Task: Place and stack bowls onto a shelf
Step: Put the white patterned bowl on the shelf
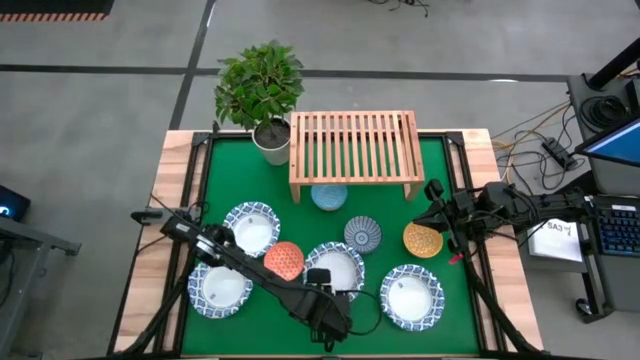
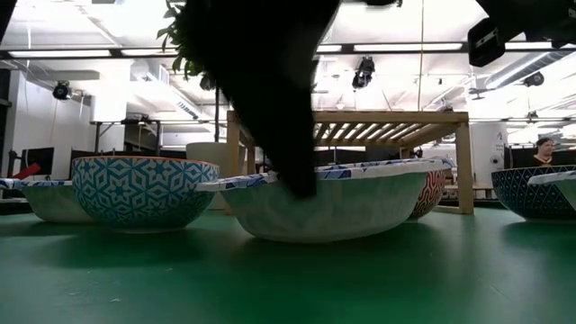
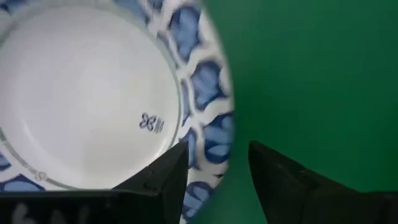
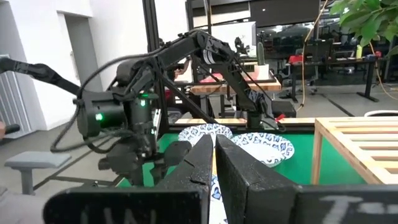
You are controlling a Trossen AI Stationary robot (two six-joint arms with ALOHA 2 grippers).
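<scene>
The left pincer (image 3: pixel 217 177) stands partly open, its fingers astride the rim of a white bowl (image 3: pixel 81 93); the right pincer (image 4: pixel 214 163) is closed and empty.

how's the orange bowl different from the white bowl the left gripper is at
The orange bowl is smaller and orange-red inside with a faint pattern; the white bowl is wider, white inside with a blue patterned rim. The left gripper straddles the white bowl's rim, open; nothing grips the orange one. Both sit upright on the green mat.
</scene>
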